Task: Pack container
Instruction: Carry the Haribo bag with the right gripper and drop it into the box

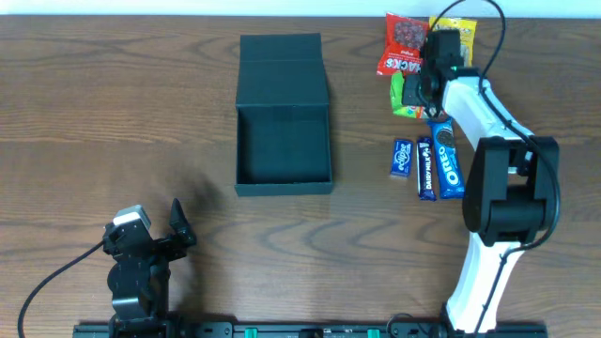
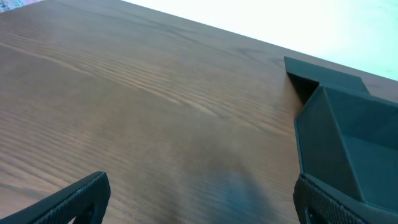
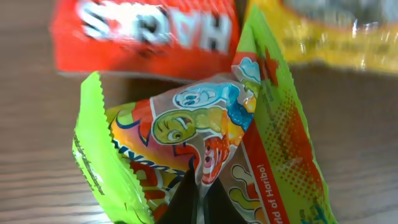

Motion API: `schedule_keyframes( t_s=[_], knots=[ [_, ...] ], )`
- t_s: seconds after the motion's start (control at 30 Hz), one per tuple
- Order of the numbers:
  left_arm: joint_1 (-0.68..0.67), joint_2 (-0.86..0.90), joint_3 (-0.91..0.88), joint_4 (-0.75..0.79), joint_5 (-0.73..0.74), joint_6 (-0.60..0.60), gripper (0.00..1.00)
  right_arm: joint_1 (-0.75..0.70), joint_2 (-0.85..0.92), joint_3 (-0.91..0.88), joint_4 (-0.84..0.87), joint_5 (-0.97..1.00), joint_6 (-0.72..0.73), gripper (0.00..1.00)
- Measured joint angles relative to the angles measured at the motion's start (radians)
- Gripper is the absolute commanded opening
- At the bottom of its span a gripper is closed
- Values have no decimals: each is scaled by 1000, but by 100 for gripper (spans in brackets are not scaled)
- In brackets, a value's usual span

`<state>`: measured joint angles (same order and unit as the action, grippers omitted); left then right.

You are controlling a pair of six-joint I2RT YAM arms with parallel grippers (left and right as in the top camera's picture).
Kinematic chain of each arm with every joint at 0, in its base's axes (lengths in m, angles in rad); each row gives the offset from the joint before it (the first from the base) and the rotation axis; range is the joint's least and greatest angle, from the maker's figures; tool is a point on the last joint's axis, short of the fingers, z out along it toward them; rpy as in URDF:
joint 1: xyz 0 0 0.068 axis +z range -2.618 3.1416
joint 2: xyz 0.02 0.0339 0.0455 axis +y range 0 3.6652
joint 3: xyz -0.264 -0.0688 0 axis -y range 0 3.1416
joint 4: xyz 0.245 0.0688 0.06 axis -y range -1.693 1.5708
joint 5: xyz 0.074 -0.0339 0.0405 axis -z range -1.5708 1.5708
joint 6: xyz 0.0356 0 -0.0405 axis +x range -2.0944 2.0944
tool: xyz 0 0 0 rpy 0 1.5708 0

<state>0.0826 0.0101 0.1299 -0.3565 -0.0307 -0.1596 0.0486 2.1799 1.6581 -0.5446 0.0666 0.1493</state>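
On the wooden table (image 1: 113, 113) the container (image 1: 282, 141) stands open left of centre, its lid flap laid back toward the far edge and its long axis running near to far. The right gripper (image 1: 420, 94) is over the snack cluster at the far right, so the box lies well apart to its left. It appears clenched on the green gummy packet (image 3: 205, 124), though the puckered packet hides most of the fingers. The left gripper (image 1: 177, 230) rests released at the near left.
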Motion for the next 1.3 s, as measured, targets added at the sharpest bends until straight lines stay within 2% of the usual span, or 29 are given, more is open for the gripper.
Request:
schedule_keyframes(
  t_s=[0.1, 0.2, 0.4, 0.5, 0.73, 1.03, 1.07, 1.1, 1.13, 1.17, 1.3],
  knots=[
    [0, 0, 0, 0, 0, 0, 95, 25, -10, 82, -36, -56, -51, 1],
    [0, 0, 0, 0, 0, 0, 95, 73, -71, 135, -34, -192, -148, 1],
    [0, 0, 0, 0, 0, 0, 95, 206, -190, 173, -71, -514, -400, 1],
    [0, 0, 0, 0, 0, 0, 95, 297, -199, 175, -145, -596, -544, 1],
    [0, 0, 0, 0, 0, 0, 95, 438, -189, 164, -264, -600, -822, 1],
    [0, 0, 0, 0, 0, 0, 95, 499, -189, 92, -277, -581, -979, 1],
    [0, 0, 0, 0, 0, 0, 95, 499, -189, 85, -277, -579, -983, 11],
    [0, 0, 0, 0, 0, 0, 95, 500, -189, 79, -277, -577, -980, 41],
    [0, 0, 0, 0, 0, 0, 95, 500, -189, 75, -273, -575, -978, 91],
    [0, 0, 0, 0, 0, 0, 95, 501, -189, 74, -262, -575, -968, 99],
    [0, 0, 0, 0, 0, 0, 95, 502, -189, 74, -216, -575, -905, 99]
  ],
)
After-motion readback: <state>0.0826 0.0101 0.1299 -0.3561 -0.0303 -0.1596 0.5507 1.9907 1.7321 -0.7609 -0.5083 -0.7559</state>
